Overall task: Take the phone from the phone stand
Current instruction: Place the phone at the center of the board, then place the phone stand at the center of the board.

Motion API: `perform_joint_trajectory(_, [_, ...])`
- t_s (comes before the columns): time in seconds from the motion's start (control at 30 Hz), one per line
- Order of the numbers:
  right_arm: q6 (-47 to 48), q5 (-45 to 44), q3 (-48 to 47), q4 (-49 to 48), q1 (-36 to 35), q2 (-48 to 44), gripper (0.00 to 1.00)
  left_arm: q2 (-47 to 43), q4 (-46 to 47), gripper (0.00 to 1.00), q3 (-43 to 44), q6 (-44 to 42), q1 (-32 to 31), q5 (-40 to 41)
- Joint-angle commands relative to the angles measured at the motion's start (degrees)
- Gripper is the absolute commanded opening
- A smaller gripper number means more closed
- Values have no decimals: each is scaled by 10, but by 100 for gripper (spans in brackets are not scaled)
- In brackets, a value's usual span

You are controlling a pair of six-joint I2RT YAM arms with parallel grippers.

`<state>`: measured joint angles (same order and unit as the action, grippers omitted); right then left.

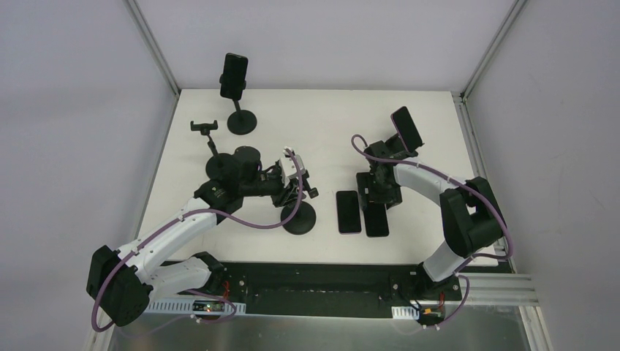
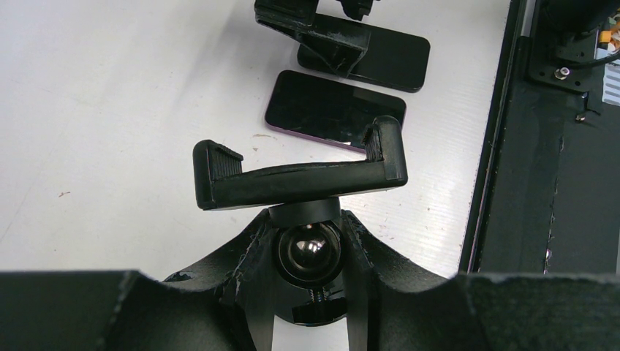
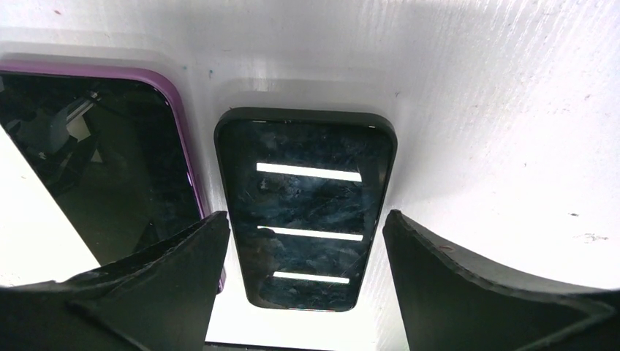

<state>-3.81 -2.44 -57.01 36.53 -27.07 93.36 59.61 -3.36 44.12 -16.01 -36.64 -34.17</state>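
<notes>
Spare stands: an empty stand (image 1: 212, 150) and, behind it, a loaded stand (image 1: 235, 80) carrying its own phone sit on the left half of the table (image 1: 322, 117). I'm leaving both alone.
Left gripper (image 2: 307, 256): jaws narrow, pinched on the ball joint of the phone stand (image 1: 299, 217).
Left-side risk: if I lift or twist this arm before letting go, the stand tips or drags toward the phones.
Clamp (image 2: 300, 175): nothing sits between its two ribbed ends.
Purple phone (image 2: 333, 110): flat on the table just beyond the clamp, beside the black one.
Black phone (image 3: 307, 168): this is the one I take to be the task's phone. It is out of the stand and lies face up on the table, its near end between my right fingers.
Right gripper (image 3: 305, 227): jaws wide, a gap showing on either side of the black phone, holding nothing.
Right-side risk: the left finger (image 3: 168, 270) overlaps the purple phone's edge in the wrist view. A sideways pull-away could nudge either phone, so I'd judge straight up to be safest.
Tilted phone (image 1: 406, 126): propped just behind the right wrist, and a careless backward retreat could knock it.
</notes>
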Motion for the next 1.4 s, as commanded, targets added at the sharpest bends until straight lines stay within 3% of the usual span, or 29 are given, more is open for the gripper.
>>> perform_joint_trajectory(0.0, [4,-10,-26,24,3,-5,81,-14,-2,0,-1,-12,3,-3])
perform_joint_trajectory(0.33, [-37,-6,-52,16,9,-109,82,25,-3,0,65,5,7,26])
perform_joint_trajectory(0.53, [-51,39,-58,9,10,-169,85,74,-3,0,138,19,45,41])
perform_joint_trajectory(0.67, [-50,19,-47,3,11,-203,86,80,-3,0,161,37,70,60])
perform_joint_trajectory(0.93, [-37,-13,-33,-8,18,-241,87,-7,-17,0,122,91,148,92])
perform_joint_trajectory(1.13, [-58,-1,-48,-7,20,-236,87,-107,-76,0,54,102,201,195])
perform_joint_trajectory(1.37, [-72,41,-54,-11,20,-228,87,-159,-80,0,24,158,370,212])
